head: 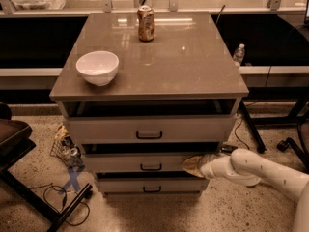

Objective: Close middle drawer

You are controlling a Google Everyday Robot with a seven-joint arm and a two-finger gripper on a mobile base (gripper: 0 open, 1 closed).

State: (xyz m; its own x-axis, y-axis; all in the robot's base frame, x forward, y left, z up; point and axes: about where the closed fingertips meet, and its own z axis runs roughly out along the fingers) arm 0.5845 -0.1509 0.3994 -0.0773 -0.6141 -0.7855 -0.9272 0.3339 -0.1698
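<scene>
now, low at the cabinet's right side, the gripper (192, 164), its tan tips drawn together with no gap showing, rests against the right end of the middle drawer (116, 163), which stands partly out beneath the top drawer (106, 128). a straight, level push inward, nearer the handle (151, 166), should keep it from skewing. the arm (260, 170) has open floor behind it; cables (46, 192) and a chair base (72, 204) crowd the left.

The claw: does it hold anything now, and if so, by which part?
No hold shows. The claw is at the right end of the front of the middle drawer, apart from its handle.
</scene>
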